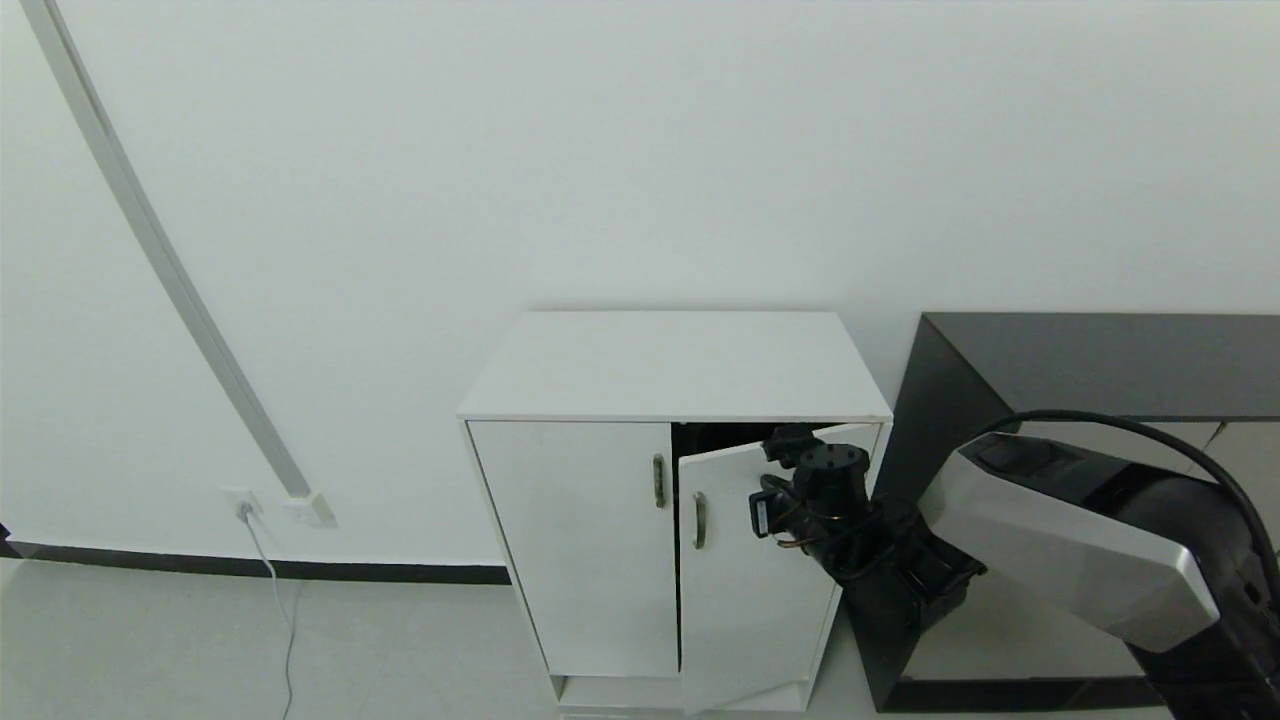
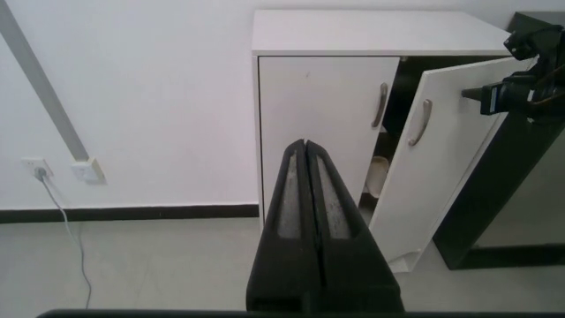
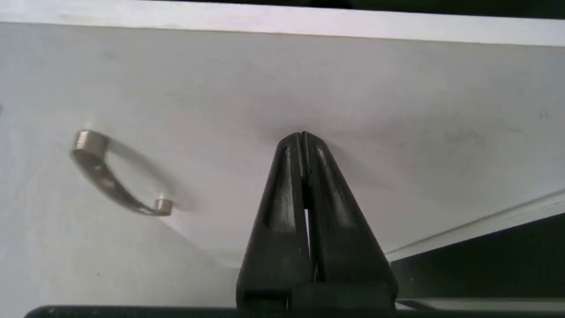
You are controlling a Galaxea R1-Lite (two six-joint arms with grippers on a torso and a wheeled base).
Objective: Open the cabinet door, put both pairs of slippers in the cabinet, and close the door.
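A white cabinet (image 1: 670, 365) stands against the wall. Its left door (image 1: 580, 540) is closed and its right door (image 1: 750, 600) is swung partly outward. My right gripper (image 1: 785, 445) is shut, with its tips (image 3: 305, 137) against the outer face of the right door (image 3: 397, 106) near the top edge, beside the metal handle (image 3: 110, 172). My left gripper (image 2: 305, 143) is shut on nothing and hangs well in front of the cabinet (image 2: 371, 31), facing it. A pale rounded thing (image 2: 377, 174) shows inside through the gap; I cannot tell what it is.
A black, glossy piece of furniture (image 1: 1050, 360) stands right beside the cabinet, close behind the open door. A wall socket (image 1: 245, 505) with a hanging cable (image 1: 280, 590) and a slanted conduit (image 1: 150, 240) sit on the left wall. Bare floor (image 1: 250, 650) lies left of the cabinet.
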